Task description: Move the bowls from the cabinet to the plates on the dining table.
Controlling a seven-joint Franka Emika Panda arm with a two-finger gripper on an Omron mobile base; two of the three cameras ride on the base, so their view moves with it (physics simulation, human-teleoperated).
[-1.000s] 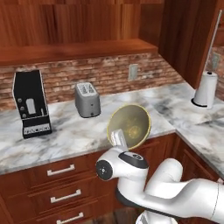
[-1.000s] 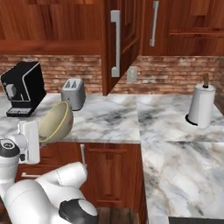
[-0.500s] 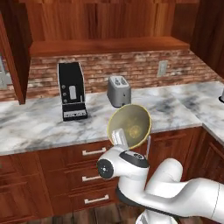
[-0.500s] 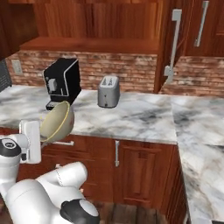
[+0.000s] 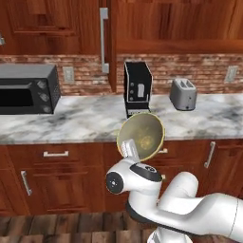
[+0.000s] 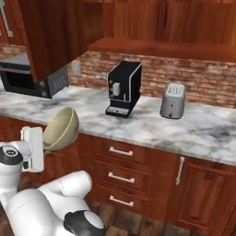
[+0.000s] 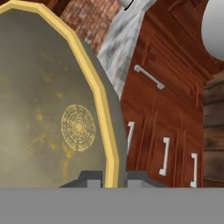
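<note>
Left base view, tan bowl (image 5: 141,135) tipped on edge above the arm, clamped at its rim by the gripper (image 5: 129,149), in front of the marble counter (image 5: 80,124) near the coffee machine (image 5: 136,88), right base view, bowl (image 6: 61,128) held left of the drawers (image 6: 120,177), toaster (image 6: 172,100) far right, hand view, fingertips (image 7: 92,178) pinch the yellow rim

The bowl (image 5: 141,135) sits tipped on edge in the gripper (image 7: 109,177), its rim pinched between the fingertips, in front of the drawers (image 6: 120,177) below the marble counter (image 5: 85,124). On the counter, the toaster oven stands at the left, the coffee machine (image 5: 137,88) right behind the bowl, and the toaster (image 5: 183,94) farther right, all against the brick wall (image 6: 203,80). The cabinet (image 5: 57,26) hangs above the toaster oven.
</note>
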